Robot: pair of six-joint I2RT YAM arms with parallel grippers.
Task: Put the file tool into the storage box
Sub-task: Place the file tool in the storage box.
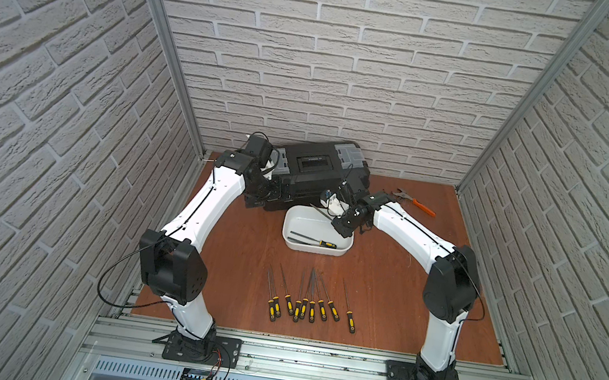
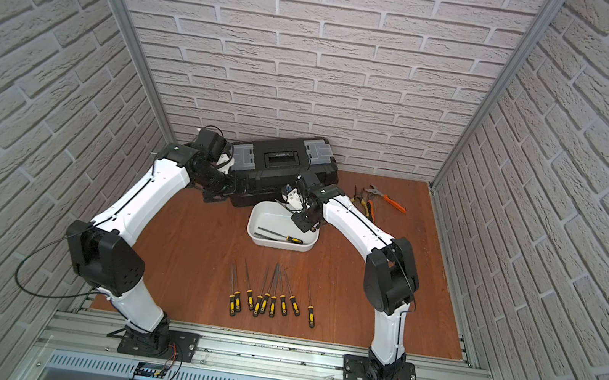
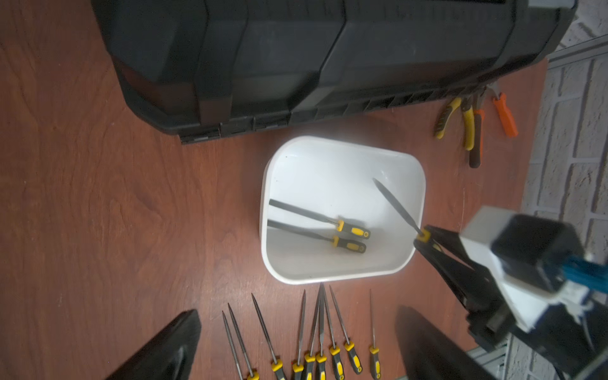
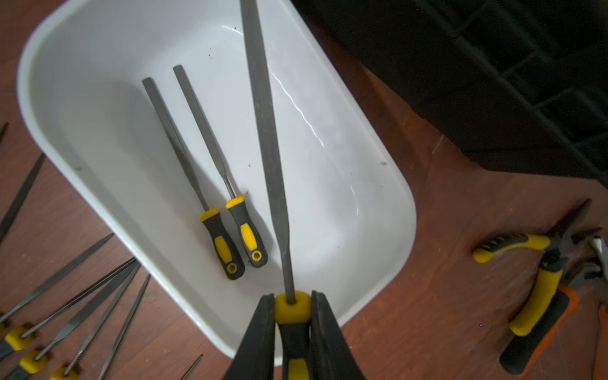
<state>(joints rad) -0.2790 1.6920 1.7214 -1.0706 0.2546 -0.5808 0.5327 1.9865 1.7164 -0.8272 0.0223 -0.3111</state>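
My right gripper (image 4: 292, 301) is shut on the yellow collar and black handle of a file tool (image 4: 263, 115). Its grey blade reaches out above the inside of the storage box (image 4: 329, 197), a shallow white tub. In a top view the file tool (image 1: 320, 211) hangs over the far right part of the storage box (image 1: 306, 221). Two yellow-and-black files (image 4: 230, 237) lie side by side on the tub's floor. My left gripper (image 3: 297, 311) is open and holds nothing. It hovers by the black toolbox and looks down on the tub (image 3: 329, 164) and the right gripper (image 3: 424, 237).
A black toolbox (image 1: 321, 169) with grey latches stands just behind the tub. Pliers with orange and yellow handles (image 1: 413, 203) lie at the back right. Several more files (image 1: 312, 304) lie in a row near the table's front.
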